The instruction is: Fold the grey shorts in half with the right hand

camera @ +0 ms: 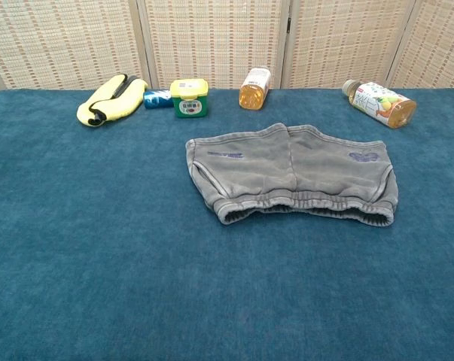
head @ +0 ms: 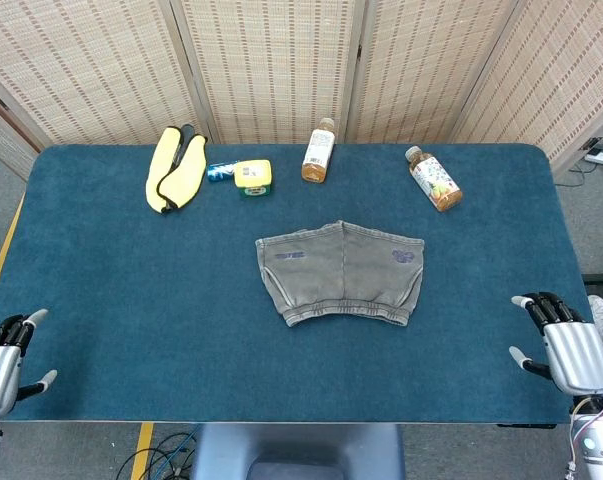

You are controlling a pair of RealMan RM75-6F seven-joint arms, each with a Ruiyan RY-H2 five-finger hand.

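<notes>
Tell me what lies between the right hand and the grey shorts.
Nothing: in the head view only bare blue table cover separates the right hand from the grey shorts.

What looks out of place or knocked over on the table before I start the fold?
One bottle at the back right lies on its side, and the other bottle does too. Nothing looks spilled. The grey shorts lie flat and unfolded, waistband toward the robot. Both hands, left and right, hover above the table near its front corners.

Matt grey cloth shorts (head: 339,272) lie on a napped blue fabric table cover (head: 131,300); bottles (head: 318,151) glossy plastic.
</notes>
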